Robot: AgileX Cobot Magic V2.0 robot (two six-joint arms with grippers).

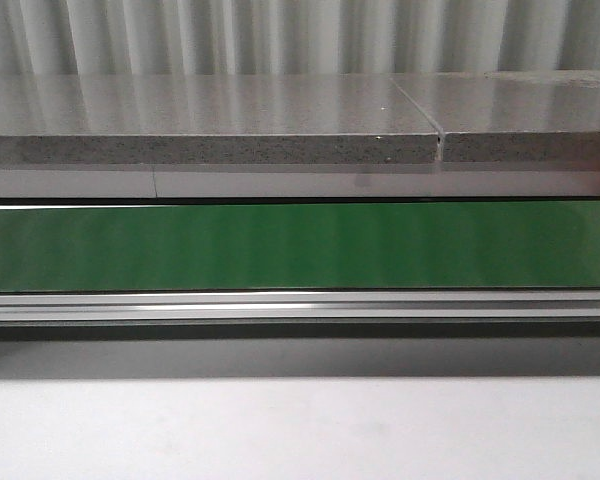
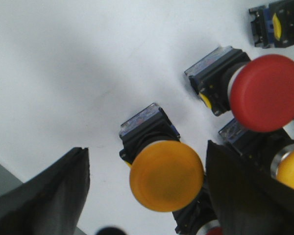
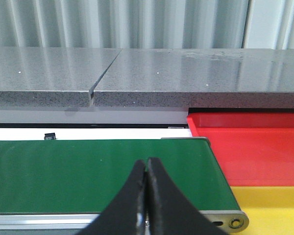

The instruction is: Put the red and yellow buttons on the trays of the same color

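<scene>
In the left wrist view, a yellow button [image 2: 166,175] with a black body stands on the white surface between the fingers of my open left gripper [image 2: 147,148]; neither finger touches it. A red button [image 2: 267,93] stands just beyond the far finger [image 2: 240,196], which partly hides another yellow button [image 2: 291,169]. In the right wrist view, my right gripper [image 3: 147,162] is shut and empty over the green belt [image 3: 88,171]. The red tray [image 3: 255,147] and the yellow tray [image 3: 269,205] lie side by side past the belt's end. The front view shows no button or gripper, only a bit of the red tray at the right edge.
The green conveyor belt [image 1: 300,245] runs across the front view, with an aluminium rail [image 1: 300,305] along its near side and a grey stone ledge [image 1: 210,120] behind it. One more button body [image 2: 277,22] lies farther off on the white surface.
</scene>
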